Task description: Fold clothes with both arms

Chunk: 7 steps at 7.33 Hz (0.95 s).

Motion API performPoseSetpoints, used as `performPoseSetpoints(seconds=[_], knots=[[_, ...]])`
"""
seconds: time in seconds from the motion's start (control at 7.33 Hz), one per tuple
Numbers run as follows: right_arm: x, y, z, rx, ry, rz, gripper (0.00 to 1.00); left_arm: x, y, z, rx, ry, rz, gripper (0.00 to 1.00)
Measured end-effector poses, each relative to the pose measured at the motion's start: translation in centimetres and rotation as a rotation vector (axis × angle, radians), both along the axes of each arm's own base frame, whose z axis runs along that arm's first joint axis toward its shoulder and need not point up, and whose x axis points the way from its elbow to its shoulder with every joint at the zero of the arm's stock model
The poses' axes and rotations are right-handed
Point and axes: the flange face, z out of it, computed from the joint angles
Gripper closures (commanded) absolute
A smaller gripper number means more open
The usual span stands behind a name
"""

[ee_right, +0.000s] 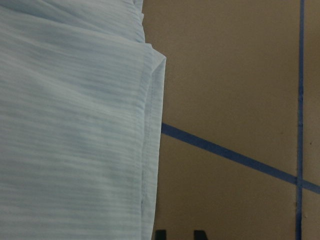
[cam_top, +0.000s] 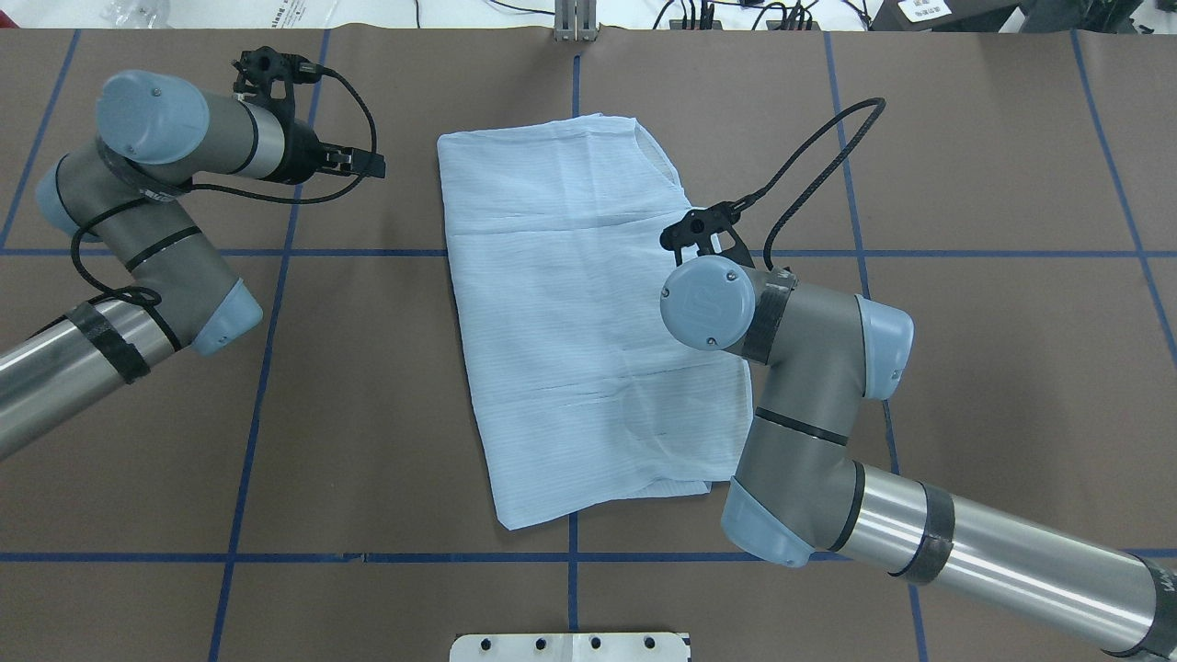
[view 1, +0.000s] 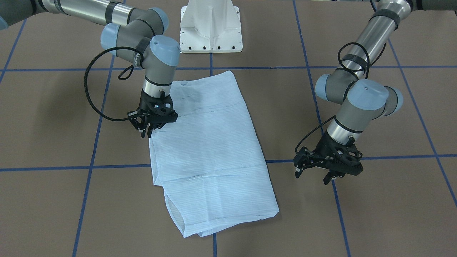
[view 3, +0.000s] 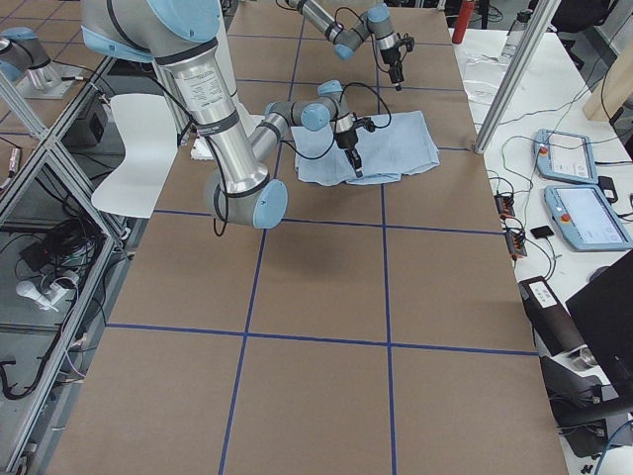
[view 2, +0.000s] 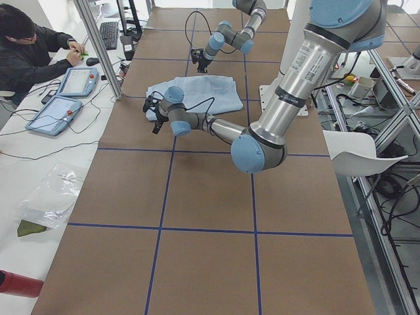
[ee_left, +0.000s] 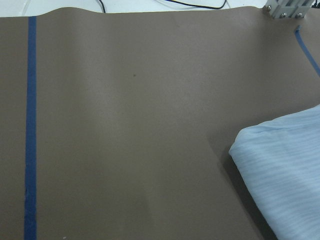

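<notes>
1. Front view: the folded shirt lies on the table, its long axis running away from the robot. The right pincer hangs at its long edge. The left pincer gapes empty, well apart.
2. Right wrist view: the fingertips seem slightly parted, empty, just beside the hem.

In the overhead view the right arm covers the right gripper and the edge of the shirt beside it. The right wrist view cuts the shirt off at the top, left and bottom and shows only the tips of two fingers at its bottom edge, too little to tell how the jaws stand. The left wrist view catches just one corner of the shirt, cut by the right and bottom edges. In both side views the right gripper and the left gripper are too small to judge.
</notes>
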Motion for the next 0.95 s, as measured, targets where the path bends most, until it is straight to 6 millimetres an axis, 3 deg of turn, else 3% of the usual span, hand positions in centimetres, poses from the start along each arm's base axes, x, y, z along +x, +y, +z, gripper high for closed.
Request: performPoseSetpoints(seconds=[0.27, 0.55, 0.68, 0.95], knots=[[0.3, -0.6, -1.3, -0.011, -0.106, 0.047, 0.00, -0.6, 0.7, -0.8, 0.011, 0.013, 0.003, 0.00], [1.1, -1.1, -2.9, -0.043, -0.305, 0.113, 0.00, -1.9, 3.9, -3.6, -0.012, 0.055, 0.001, 0.00], [1.9, -0.7, -3.4, -0.064, -0.411, 0.144, 0.00, -1.6, 7.7, -6.3, -0.061, 0.088, 0.019, 0.00], [5.2, 1.4, -3.1, -0.078, -0.510, 0.159, 0.00, 0.5, 17.1, -11.4, -0.172, 0.156, 0.070, 0.00]])
